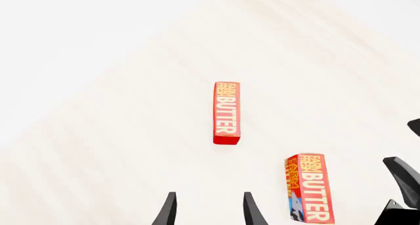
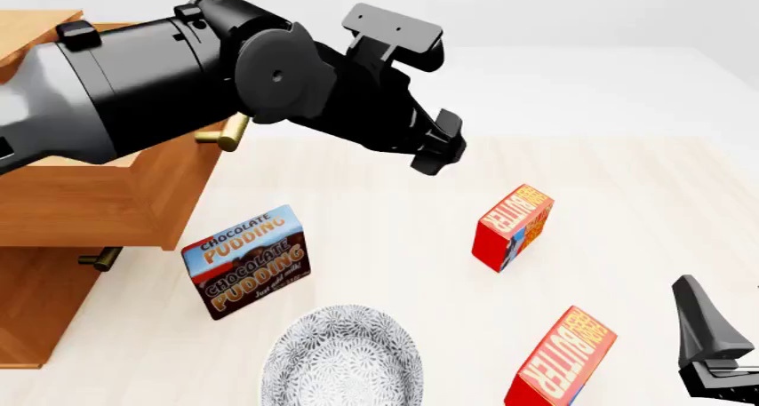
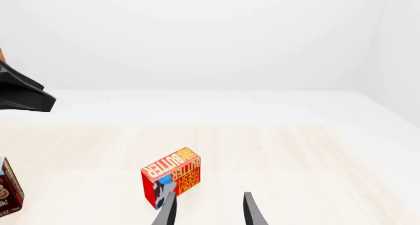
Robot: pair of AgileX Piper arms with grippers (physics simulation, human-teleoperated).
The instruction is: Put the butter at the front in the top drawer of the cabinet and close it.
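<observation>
Butter point(image 2: 560, 360): red-orange carton, front of pale table point(image 2: 617, 184), untouched.
Twin carton point(image 2: 514, 226): farther back, same print.
Top drawer point(image 2: 89, 193): light wood, pulled out of cabinet point(image 2: 35, 313).
Left gripper point(image 1: 208, 211): fingers spread, empty.
Right gripper point(image 3: 208, 211): fingers spread, empty.
Plate point(image 2: 341, 360): grey, patterned.

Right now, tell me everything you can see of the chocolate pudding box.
The brown-and-blue cardboard box is a rectangular carton with "Chocolate Pudding" printed twice across its broad face in pale and orange letters. It looks closed and undamaged. It stands upright on a long edge on the pale wooden table, just right of the light-brown wooden cabinet and behind the grey patterned plate. Neither end effector touches it.
</observation>
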